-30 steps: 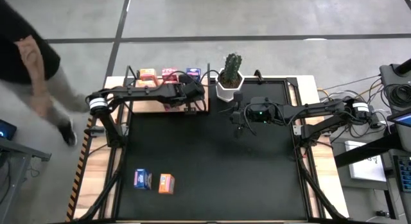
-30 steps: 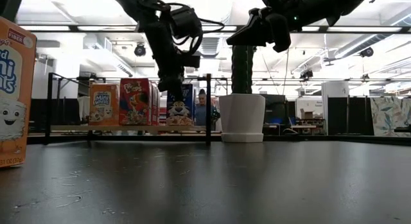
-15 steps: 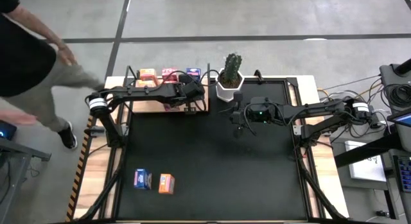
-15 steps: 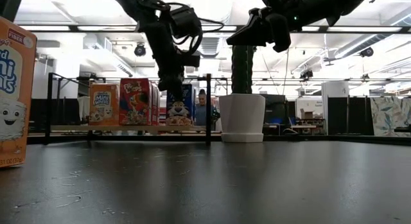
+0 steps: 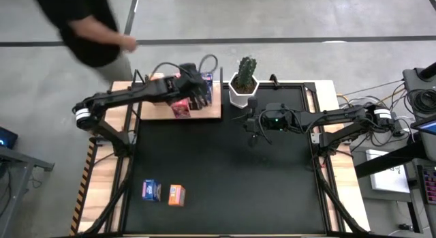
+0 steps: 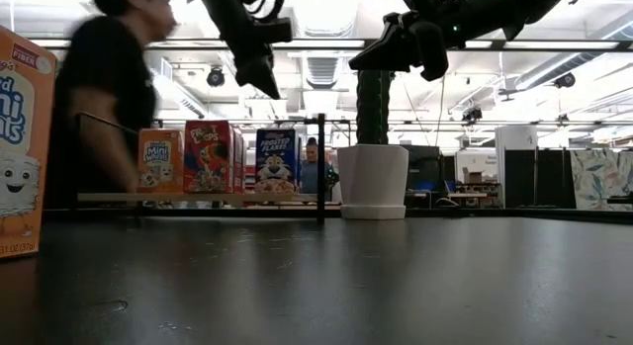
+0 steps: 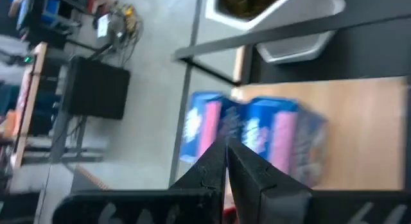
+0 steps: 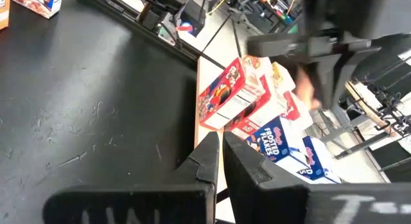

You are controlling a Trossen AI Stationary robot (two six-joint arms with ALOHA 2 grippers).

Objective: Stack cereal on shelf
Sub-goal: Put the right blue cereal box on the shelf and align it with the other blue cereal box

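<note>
The left gripper is hanging above the shelf at the far left of the bench, jaws pressed together and carrying nothing; the right gripper is waiting mid-bench near the plant pot, jaws likewise pressed together; cereal boxes are standing in a row on the shelf, a pink-red one standing near its front edge; two more, a blue box and an orange box, are sitting at the near left; the next fetch probably calls for spreading the jaws before descending squarely over one box.
</note>
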